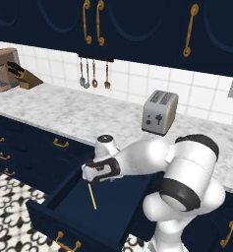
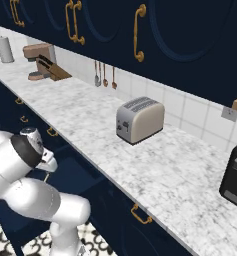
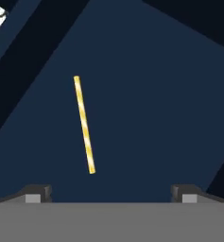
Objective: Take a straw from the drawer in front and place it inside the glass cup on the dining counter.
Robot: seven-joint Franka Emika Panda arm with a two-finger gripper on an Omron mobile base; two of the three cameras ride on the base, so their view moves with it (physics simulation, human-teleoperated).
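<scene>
Hovering over the open drawer [image 1: 113,197] with the pincer [image 1: 91,174] spread to full width and holding nothing, fingertips [image 3: 37,193] well apart at the bottom of the hand view. Lying flat on the navy drawer floor, the straw [image 3: 84,125]: alone, clear of the walls, and off toward the left fingertip rather than between the two. Seen from the left base camera, straw [image 1: 92,195] just below and slightly ahead of the pincer, running roughly front to back. Step in hand, by the look of it: lining up for the pick. Best done by shifting sideways first until the straw's middle sits midway between the fingertips, then turning the wrist so the fingers close across the tube, not along it. Coming down straight, slowly, and stopping just short of the drawer floor, since so thin a tube leaves little room between a good hold and a scraped bottom. Closing gently on the middle, to keep it from pivoting or rolling out sideways; likely light and slippery, so worth pausing before the lift. Lifting straight up, well clear of the drawer front and the marble worktop [image 1: 69,115] edge above, before swinging away. Cup and dining counter not visible from here, so nothing to say of the route there.
</scene>
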